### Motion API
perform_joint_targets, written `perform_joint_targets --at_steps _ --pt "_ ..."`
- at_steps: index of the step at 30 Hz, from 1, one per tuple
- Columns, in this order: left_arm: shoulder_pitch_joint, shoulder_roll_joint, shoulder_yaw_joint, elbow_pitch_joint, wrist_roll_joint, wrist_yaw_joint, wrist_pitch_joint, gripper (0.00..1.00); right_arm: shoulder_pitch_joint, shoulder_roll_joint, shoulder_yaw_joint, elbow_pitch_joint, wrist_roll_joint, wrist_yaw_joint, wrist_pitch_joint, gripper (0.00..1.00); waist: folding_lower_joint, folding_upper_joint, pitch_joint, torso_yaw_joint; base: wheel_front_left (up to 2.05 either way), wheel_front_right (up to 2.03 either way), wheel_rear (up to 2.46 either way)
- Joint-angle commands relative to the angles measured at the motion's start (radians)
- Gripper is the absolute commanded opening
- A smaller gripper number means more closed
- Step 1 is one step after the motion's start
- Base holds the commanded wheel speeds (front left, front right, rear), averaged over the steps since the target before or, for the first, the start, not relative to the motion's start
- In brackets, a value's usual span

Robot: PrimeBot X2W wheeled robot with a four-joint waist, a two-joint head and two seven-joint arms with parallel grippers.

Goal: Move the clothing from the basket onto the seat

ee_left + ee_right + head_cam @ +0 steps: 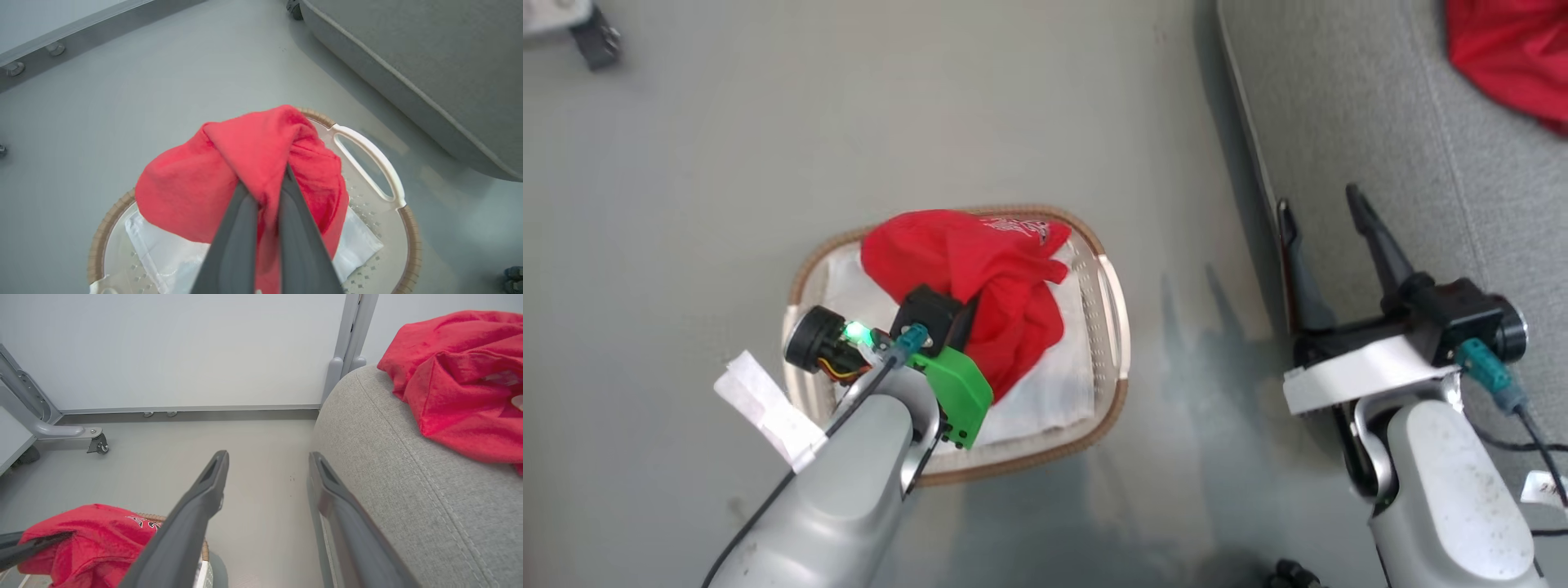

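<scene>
At the basket: we find a small oval white perforated plastic basket [1124,384] with a brown woven rim on the grey floor [768,122], near the seat.
Clothing in basket: 1 bright red sportswear garment [980,269] with white lettering, bunched into a peak, its lower folds resting on the plain white sheet [1045,400] that lines the basket.
Left gripper [267,179]: clamped on a fold of that red sportswear garment, with cloth pinched between its 2 dark fingers.
Right gripper [1319,200]: fingers spread apart and holding nothing, at the seat's left edge.
Seat: large grey fabric couch cushion [1339,98] with a stitched seam.
Done: 1 second red garment [1511,57] lies on the couch cushion.
Left: in our judgement, the gripped garment needs lifting clear, carrying across and releasing.
Undetermined: we cannot tell whether more clothing lies beneath it.
</scene>
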Motion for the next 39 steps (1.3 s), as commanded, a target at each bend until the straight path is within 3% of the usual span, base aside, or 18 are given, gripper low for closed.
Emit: perform_joint_targets --at_steps 1,12,19,31,39 --pt "0.031 0.016 -0.004 -0.027 0.011 -0.006 -0.003 0.0 0.028 -0.004 0.003 0.012 -0.009 -0.001 -0.004 1.0 0.0 0.0 -0.164 0.067 0.0 0.0 0.0" --pt "0.08 0.077 -0.032 -0.212 -0.005 -0.032 0.015 0.0 0.122 -0.004 0.049 0.067 -0.012 -0.001 -0.004 1.0 0.0 0.0 -0.403 0.09 0.0 0.0 0.0" --pt "0.039 0.11 -0.037 -0.338 -0.042 -0.041 0.102 0.0 0.163 -0.004 0.067 0.095 -0.011 -0.001 -0.004 1.0 0.0 0.0 -0.517 0.098 0.0 0.0 0.0" --pt "-0.074 0.155 -0.054 -0.516 -0.113 -0.049 0.238 0.0 0.11 -0.004 0.138 0.083 -0.024 -0.001 -0.004 1.0 0.0 0.0 -0.567 0.097 0.0 0.0 0.0" --pt "-0.104 0.157 -0.06 -0.568 -0.136 -0.05 0.265 0.0 0.05 -0.004 0.237 0.057 0.055 -0.001 -0.004 1.0 0.0 0.0 -0.574 0.093 0.0 0.0 0.0"
